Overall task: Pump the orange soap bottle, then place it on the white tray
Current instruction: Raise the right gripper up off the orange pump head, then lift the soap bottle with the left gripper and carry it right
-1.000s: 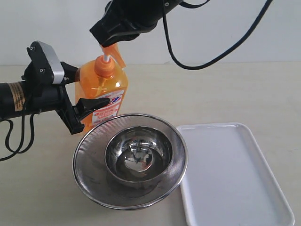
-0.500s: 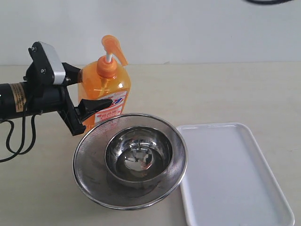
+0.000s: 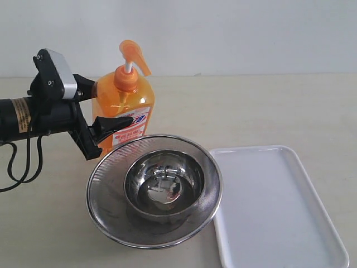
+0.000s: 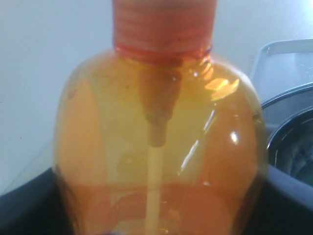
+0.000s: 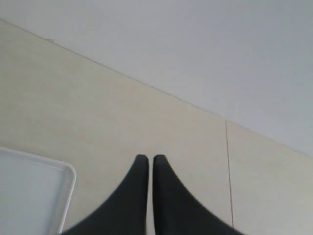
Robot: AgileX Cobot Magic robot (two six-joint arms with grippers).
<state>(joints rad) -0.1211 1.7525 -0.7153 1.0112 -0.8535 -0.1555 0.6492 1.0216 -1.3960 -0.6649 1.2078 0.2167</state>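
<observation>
Centrally, bowl (image 3: 163,181) inside strainer (image 3: 105,187); white tray (image 3: 273,209) alongside

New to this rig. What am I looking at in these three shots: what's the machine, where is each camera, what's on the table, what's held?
It is a robot with two arms, each ending in a two-fingered claw. The wide picture comes from a camera off the arms. The other two come from cameras on the wrists, each looking along its own claw.

On the beige table are a tall translucent orange soap bottle with a pump head, a round steel mesh strainer with a shiny steel bowl in it, and a flat rectangular white plastic tray beside the strainer.

The left claw is closed around the upright bottle, so orange plastic fills the left wrist picture. The right claw is shut, holds nothing and is outside the wide picture.
</observation>
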